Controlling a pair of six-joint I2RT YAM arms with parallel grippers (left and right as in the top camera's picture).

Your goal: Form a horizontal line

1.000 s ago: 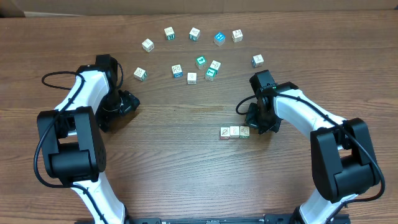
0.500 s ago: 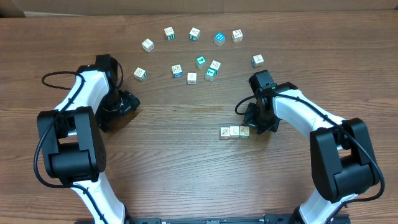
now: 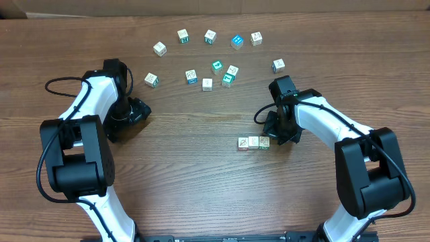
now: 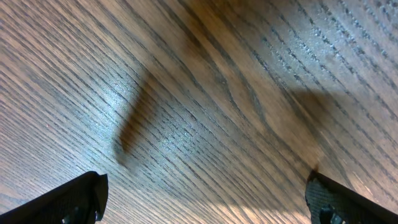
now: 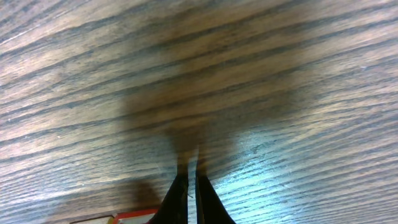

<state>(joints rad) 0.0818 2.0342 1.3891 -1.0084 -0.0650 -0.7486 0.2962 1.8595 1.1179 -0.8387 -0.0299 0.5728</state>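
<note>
row partly built, most cubes not yet in

horizontal line (image 3: 253, 142) lies mid-table (image 3: 188, 175), three cubes showing, touching. right gripper (image 5: 191, 186) pinched shut on nothing, just beside the row's right end. left gripper (image 4: 205, 202) spread wide over bare wood, well apart. about a dozen loose cubes (image 3: 210, 36) scattered at the far side, unplaced.

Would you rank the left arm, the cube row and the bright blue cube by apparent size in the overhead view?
1. left arm
2. cube row
3. bright blue cube, clearly the smallest
</note>
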